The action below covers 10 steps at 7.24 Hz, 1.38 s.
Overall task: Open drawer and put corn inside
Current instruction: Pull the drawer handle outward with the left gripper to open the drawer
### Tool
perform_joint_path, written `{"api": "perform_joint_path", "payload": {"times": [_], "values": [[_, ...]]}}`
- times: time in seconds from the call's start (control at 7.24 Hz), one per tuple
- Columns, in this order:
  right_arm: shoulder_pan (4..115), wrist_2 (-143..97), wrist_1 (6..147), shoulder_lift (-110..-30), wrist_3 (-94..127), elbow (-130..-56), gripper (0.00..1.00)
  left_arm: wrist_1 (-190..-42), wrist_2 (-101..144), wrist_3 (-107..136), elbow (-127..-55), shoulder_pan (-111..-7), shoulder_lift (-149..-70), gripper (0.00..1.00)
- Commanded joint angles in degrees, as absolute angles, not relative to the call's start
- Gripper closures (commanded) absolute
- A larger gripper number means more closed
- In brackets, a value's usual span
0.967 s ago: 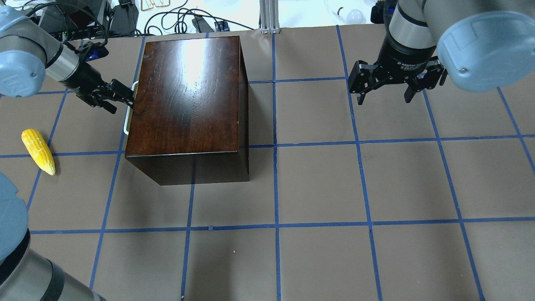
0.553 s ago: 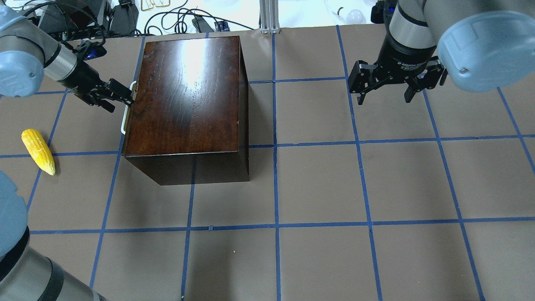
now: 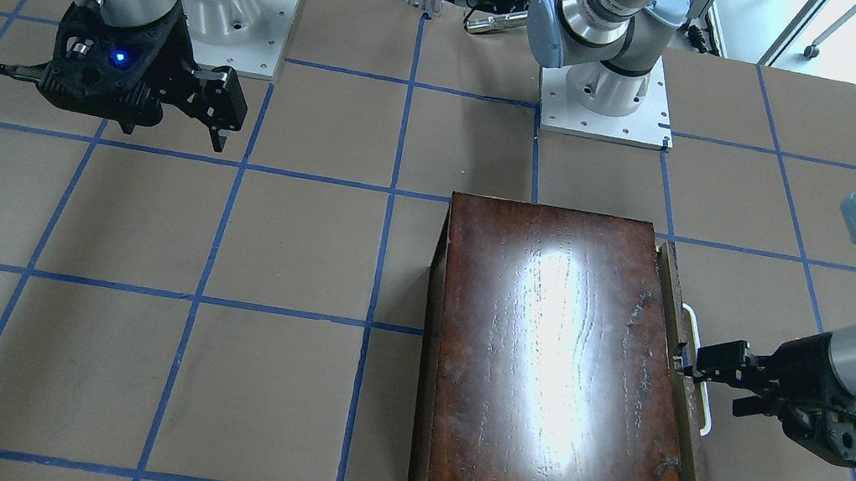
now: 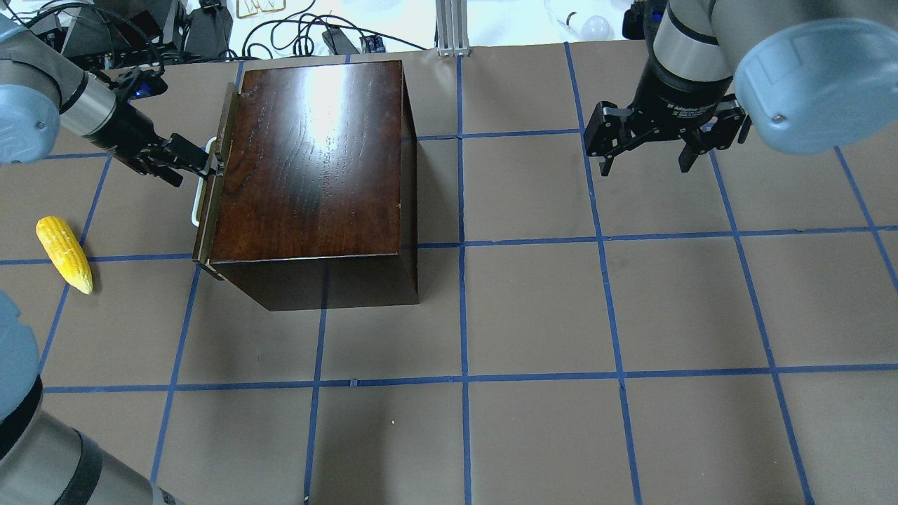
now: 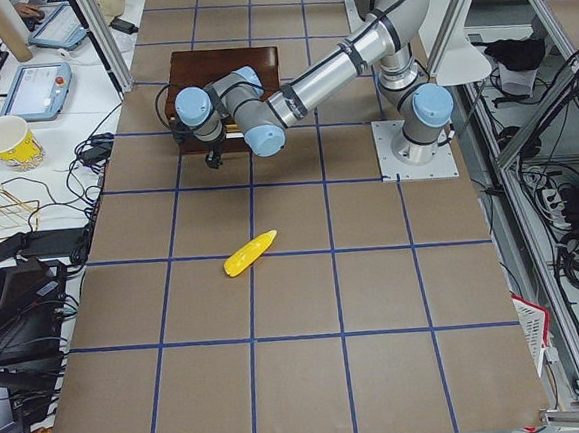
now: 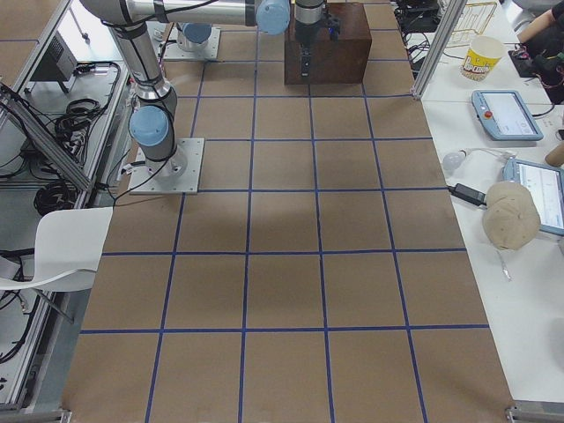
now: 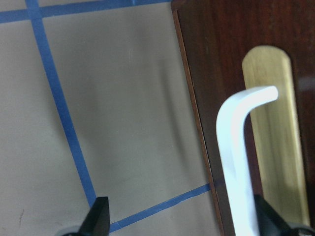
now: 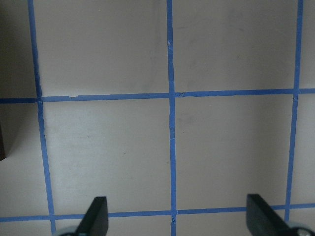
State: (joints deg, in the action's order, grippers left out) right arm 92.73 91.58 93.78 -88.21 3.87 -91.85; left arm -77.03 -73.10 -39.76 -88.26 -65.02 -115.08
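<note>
You had the left gripper (image 4: 208,165) at the drawer (image 3: 691,458), fingers spread, one tip just beside its white handle (image 7: 236,162). The drawer stood slightly out of the box (image 4: 309,154) near the operators' edge. The corn (image 4: 64,254) lay toward the bench's left end. The right gripper (image 4: 644,167) hung spread over the middle of the bench, right of the box.
</note>
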Motion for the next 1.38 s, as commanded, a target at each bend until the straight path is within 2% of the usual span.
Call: {"api": "perform_joint_path", "payload": {"times": [0.0,1.24], "values": [[92.7,91.6,93.9,-88.2,3.9,-91.8,0.00,-77.0,-73.0,-41.5,-87.7,-64.1,-115.8,0.00],[92.7,91.6,93.8,-88.2,3.9,-91.8,0.00,-77.2,-76.6,-49.2,-84.1,-60.1,-116.5,0.00]]}}
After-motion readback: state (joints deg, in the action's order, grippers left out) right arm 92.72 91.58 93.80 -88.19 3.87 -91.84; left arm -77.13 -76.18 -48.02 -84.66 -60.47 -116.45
